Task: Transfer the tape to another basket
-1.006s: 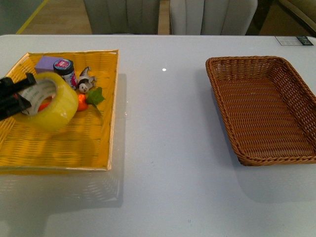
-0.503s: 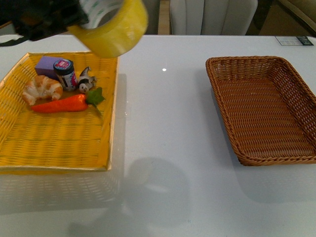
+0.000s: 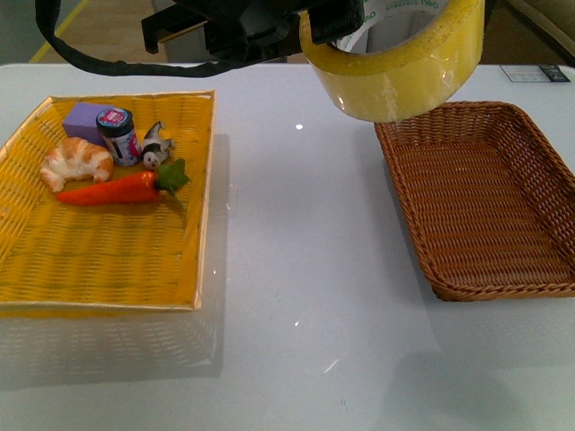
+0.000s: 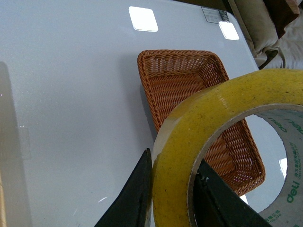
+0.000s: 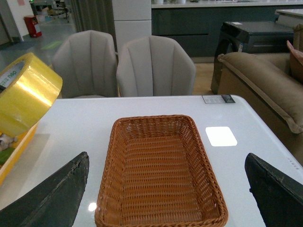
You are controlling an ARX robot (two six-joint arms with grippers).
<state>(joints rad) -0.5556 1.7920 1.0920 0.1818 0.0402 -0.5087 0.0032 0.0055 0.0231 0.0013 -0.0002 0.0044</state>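
One tape (image 3: 395, 67), a wide translucent yellow roll with green print on its white core, hangs in the air near the left side of the one brown basket (image 3: 485, 206). Two grippers show: the left gripper (image 4: 173, 194) pinches the roll's wall, one finger inside the core and one outside, while the right gripper (image 5: 165, 198), facing the basket, holds its fingers spread wide on nothing.

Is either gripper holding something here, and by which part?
The left gripper holds the tape by its wall, one finger outside the roll and one inside the core. The right gripper is open and empty.
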